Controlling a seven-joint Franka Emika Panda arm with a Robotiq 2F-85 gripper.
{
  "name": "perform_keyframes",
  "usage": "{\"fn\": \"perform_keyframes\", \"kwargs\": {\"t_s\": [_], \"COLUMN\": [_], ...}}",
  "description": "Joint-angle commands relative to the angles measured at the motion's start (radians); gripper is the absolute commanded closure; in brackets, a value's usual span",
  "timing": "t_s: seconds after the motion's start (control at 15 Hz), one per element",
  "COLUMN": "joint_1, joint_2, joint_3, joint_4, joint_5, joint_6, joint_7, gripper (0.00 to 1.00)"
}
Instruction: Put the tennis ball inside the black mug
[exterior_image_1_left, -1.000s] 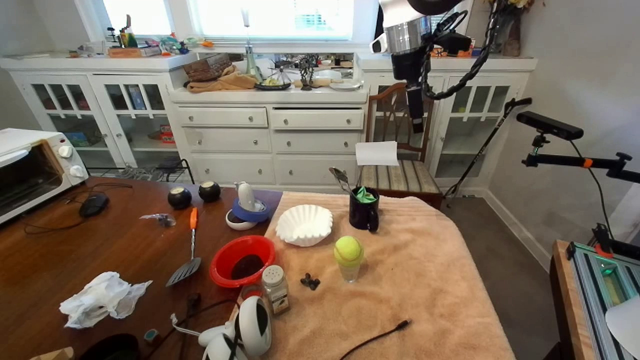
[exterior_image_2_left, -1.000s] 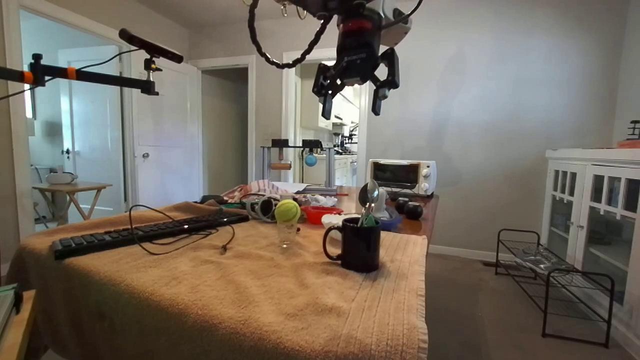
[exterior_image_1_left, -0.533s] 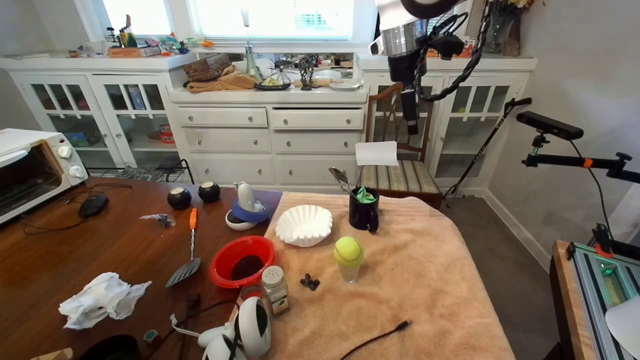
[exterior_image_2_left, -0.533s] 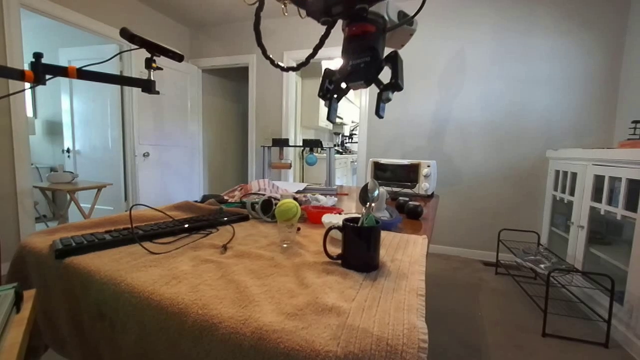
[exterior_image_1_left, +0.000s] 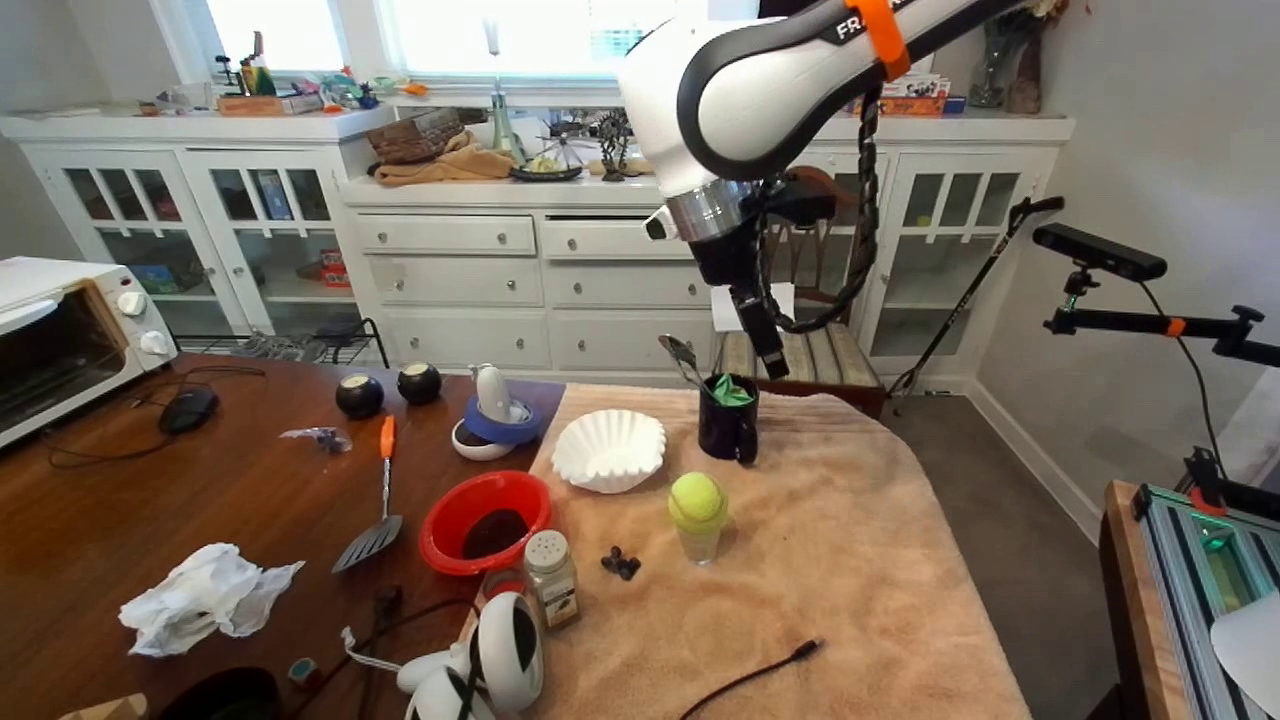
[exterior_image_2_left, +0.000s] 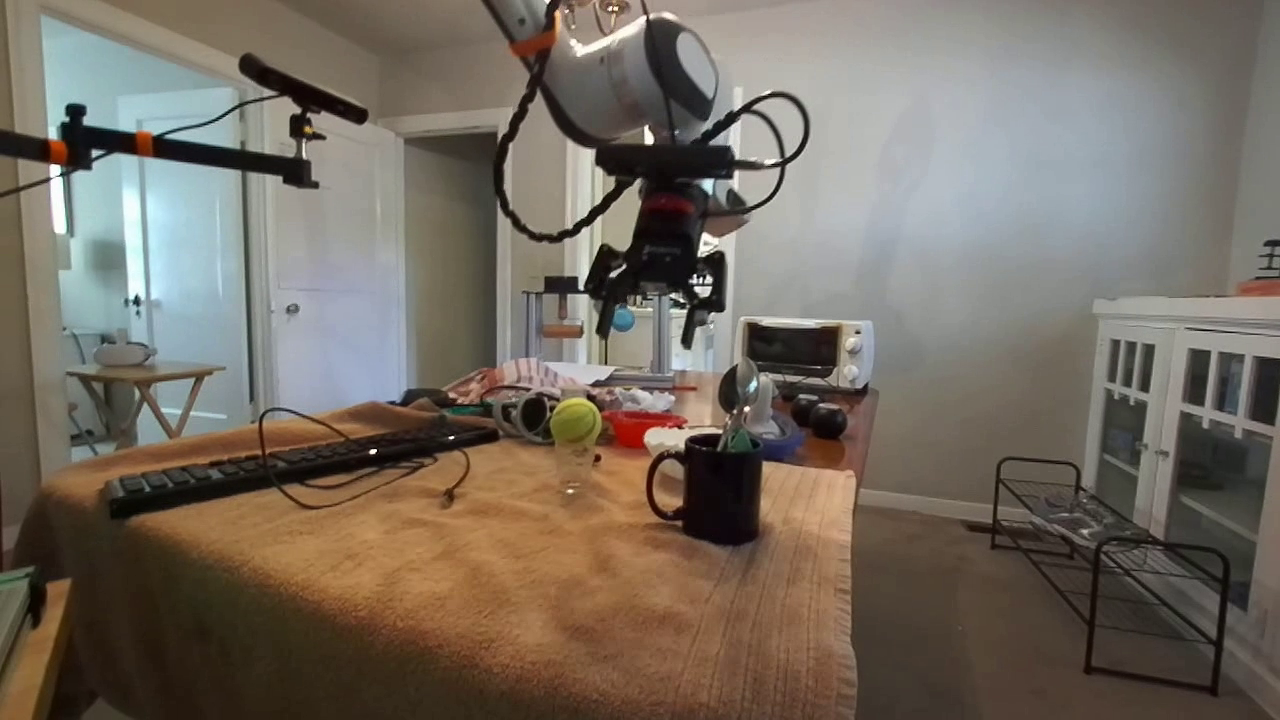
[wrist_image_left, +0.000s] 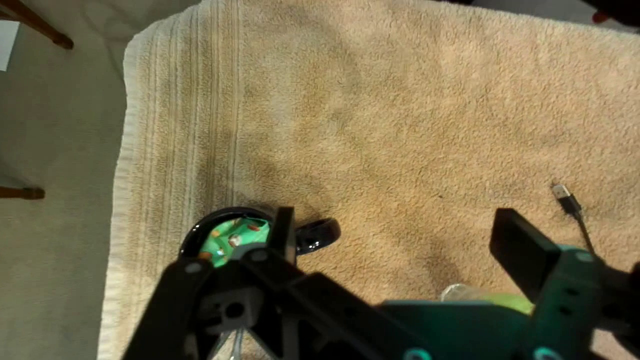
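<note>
The yellow-green tennis ball (exterior_image_1_left: 697, 503) rests on top of a small clear glass (exterior_image_1_left: 699, 549) on the towel; it shows too in an exterior view (exterior_image_2_left: 575, 422). In the wrist view the ball (wrist_image_left: 515, 302) is mostly hidden by my gripper. The black mug (exterior_image_1_left: 722, 432) stands upright on the towel and holds spoons and a green crumpled thing; its handle shows in the wrist view (wrist_image_left: 318, 236). My gripper (exterior_image_2_left: 647, 335) is open and empty, in the air above the table. In the wrist view its fingers (wrist_image_left: 396, 220) are wide apart, the left one overlapping the mug.
A white fluted bowl (exterior_image_1_left: 608, 452) stands beside the mug, with a red bowl (exterior_image_1_left: 470, 500) and a shaker (exterior_image_1_left: 551, 580) nearer that camera. A cable end (exterior_image_1_left: 803, 650) lies on the towel. A keyboard (exterior_image_2_left: 300, 463) lies along the table. A camera on an arm (exterior_image_1_left: 1100, 250) stands aside.
My gripper has come down and toward the table, lower over the towel, and more of the arm shows. It has stayed open. The ball, glass and mug have not moved.
</note>
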Motion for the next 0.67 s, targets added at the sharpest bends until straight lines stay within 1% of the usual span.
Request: {"fn": "perform_keyframes", "kwargs": {"t_s": [0.0,0.27,0.33,0.47,0.6], "joint_1": [0.005,0.004,0.037,0.071,0.097], "joint_2": [0.015,0.025,0.047,0.045,0.025], "joint_3": [0.008,0.008,0.017,0.033,0.061], "joint_4": [0.018,0.046,0.053,0.01,-0.066], "joint_5": [-0.01,-0.016,-0.028,-0.018,0.033], "joint_6": [-0.025,-0.052,-0.065,-0.028,0.059], "joint_7": [-0.011,-0.035,0.031,0.135,0.224], "gripper": [0.0,0.0,0.0,0.0,0.0]}}
